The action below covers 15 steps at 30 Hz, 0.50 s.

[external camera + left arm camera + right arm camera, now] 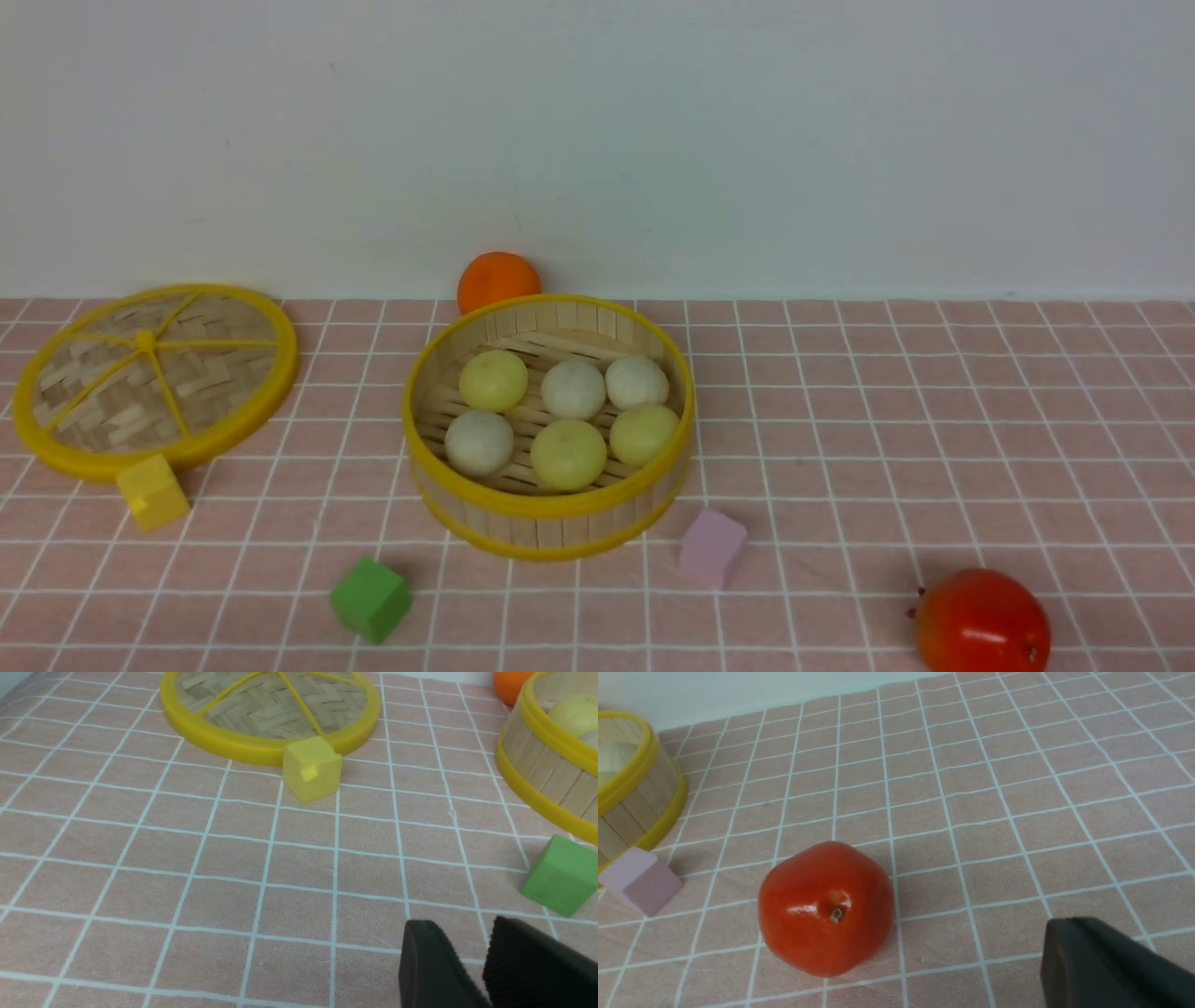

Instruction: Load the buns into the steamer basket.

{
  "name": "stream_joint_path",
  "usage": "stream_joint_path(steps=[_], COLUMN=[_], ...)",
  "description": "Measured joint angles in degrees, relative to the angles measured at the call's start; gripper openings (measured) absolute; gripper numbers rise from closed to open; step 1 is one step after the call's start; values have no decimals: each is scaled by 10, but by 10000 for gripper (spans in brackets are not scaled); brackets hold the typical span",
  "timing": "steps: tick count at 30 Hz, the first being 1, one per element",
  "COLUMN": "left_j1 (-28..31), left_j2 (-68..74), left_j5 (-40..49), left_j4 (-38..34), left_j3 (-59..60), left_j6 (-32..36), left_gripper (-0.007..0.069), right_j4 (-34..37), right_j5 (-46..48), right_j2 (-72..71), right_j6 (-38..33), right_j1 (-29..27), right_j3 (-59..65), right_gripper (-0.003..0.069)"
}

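Note:
The steamer basket stands at the table's middle. Six buns lie inside it: three pale yellow and three off-white. Neither gripper shows in the front view. In the left wrist view my left gripper is a little open and empty, low over bare cloth, with the basket wall and one yellow bun far ahead. My right gripper shows as one dark mass, shut and empty, beside the red fruit. The basket's edge is far off.
The flat woven lid lies at the far left with a yellow cube at its front rim. A green cube and a lilac cube lie in front of the basket. An orange ball sits behind it.

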Motion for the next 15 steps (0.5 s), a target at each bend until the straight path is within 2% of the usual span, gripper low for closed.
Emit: stream_joint_path(steps=[15], left_j1=[-1], left_j2=[0], left_j5=[0], left_j4=[0], left_j3=[0], left_j6=[0], left_gripper=[237], right_j4=[0], right_j5=[0], right_j2=[0], right_j6=[0], right_j1=[0], right_j3=[0], right_gripper=[27])
